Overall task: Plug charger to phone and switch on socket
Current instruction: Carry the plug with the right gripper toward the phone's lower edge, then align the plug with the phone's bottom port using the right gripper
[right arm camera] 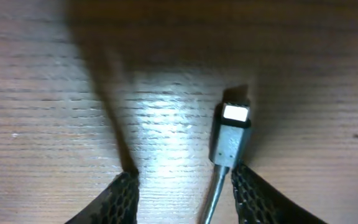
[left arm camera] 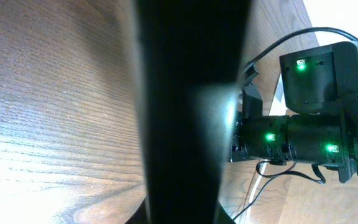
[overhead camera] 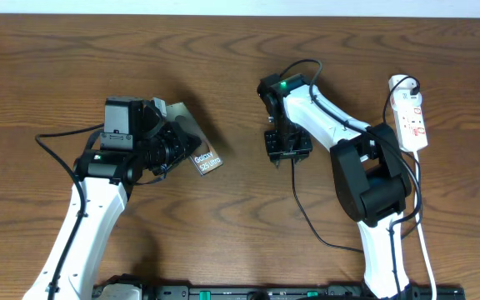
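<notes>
At the brown wooden table (overhead camera: 240,58) centre | right tool (overhead camera: 287,153), jaws apart, straddles thin black charger cable's connector tip (right arm camera: 232,134) | glossy dark-grey Galaxy phone (overhead camera: 207,161) at its 9 o'clock, clamped in left tool (overhead camera: 182,142)

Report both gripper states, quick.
The left gripper is closed, holding the phone.
The right gripper is open, with the charger connector lying between its fingers, not gripped.
</notes>
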Available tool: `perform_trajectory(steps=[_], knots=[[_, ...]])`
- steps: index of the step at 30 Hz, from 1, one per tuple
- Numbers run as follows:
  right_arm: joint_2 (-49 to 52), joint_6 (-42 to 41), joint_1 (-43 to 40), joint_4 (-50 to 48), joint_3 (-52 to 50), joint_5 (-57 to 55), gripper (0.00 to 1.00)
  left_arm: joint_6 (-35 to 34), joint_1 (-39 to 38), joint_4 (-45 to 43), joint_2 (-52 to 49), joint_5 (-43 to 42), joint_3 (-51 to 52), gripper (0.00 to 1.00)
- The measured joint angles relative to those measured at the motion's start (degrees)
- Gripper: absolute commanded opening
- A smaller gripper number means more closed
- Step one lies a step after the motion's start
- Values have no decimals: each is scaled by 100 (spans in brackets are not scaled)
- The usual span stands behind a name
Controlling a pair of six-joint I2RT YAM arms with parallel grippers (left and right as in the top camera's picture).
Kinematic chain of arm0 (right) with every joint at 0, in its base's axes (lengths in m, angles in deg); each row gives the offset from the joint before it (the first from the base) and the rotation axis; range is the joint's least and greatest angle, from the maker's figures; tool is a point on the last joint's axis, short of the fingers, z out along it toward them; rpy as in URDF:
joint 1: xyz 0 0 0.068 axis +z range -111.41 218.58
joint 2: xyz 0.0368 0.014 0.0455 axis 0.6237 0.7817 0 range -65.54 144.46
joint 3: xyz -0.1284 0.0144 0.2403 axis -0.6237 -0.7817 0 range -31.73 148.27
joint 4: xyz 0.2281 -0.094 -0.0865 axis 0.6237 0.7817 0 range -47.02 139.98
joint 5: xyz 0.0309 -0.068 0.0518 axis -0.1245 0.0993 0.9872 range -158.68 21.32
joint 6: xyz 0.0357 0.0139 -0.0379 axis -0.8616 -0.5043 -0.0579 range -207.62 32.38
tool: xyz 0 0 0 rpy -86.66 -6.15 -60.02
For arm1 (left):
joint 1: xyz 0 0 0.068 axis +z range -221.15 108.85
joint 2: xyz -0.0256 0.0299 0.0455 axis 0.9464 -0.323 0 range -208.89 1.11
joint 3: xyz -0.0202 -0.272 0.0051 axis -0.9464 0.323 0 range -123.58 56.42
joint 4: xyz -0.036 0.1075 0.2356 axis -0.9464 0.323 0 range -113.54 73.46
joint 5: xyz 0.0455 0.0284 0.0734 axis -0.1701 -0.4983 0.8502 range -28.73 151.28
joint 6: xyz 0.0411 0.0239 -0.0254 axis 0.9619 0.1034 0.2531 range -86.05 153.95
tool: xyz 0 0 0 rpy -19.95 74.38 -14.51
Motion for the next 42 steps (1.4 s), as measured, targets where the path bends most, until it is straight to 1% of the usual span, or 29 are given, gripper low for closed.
perform_trajectory(steps=[2,6,7,8,10,17,22,24,27,29,32,35,37,40,42], knots=[[0,-149,-2,37,0,4,48,0,0,0,0,0,0,7],[0,-415,0,50,-2,2,40,0,0,0,0,0,0,7],[0,-463,4,50,-2,0,33,-2,0,2,0,0,0,7],[0,-501,4,50,-2,-2,19,-2,0,0,0,0,0,7],[0,-562,4,37,-11,-20,1,-2,0,0,0,0,0,7],[-26,-595,4,-114,-57,-7,1,-2,0,0,0,0,0,7],[-133,-339,-4,-459,-59,262,1,-2,0,-28,0,-4,0,7],[-332,-164,-28,-514,-90,455,1,2,0,-219,-2,-98,0,7],[-1045,63,-76,-376,-116,581,1,9,0,-800,-2,-470,2,7],[-1773,223,-101,-184,-111,667,1,17,0,-1178,-2,-761,2,7],[-2787,492,-118,184,-79,721,1,13,0,-1397,-2,-1104,2,7],[-3488,787,-118,560,-50,815,1,17,0,-1537,-2,-1300,2,7],[-3779,1003,-118,758,-52,946,1,13,0,-1792,-9,-1502,2,7],[-4100,1309,-118,831,-205,1237,1,-33,0,-2610,-33,-2000,9,7],[-4317,1456,-111,802,-479,1423,1,-155,0,-3053,-33,-2295,9,8]])
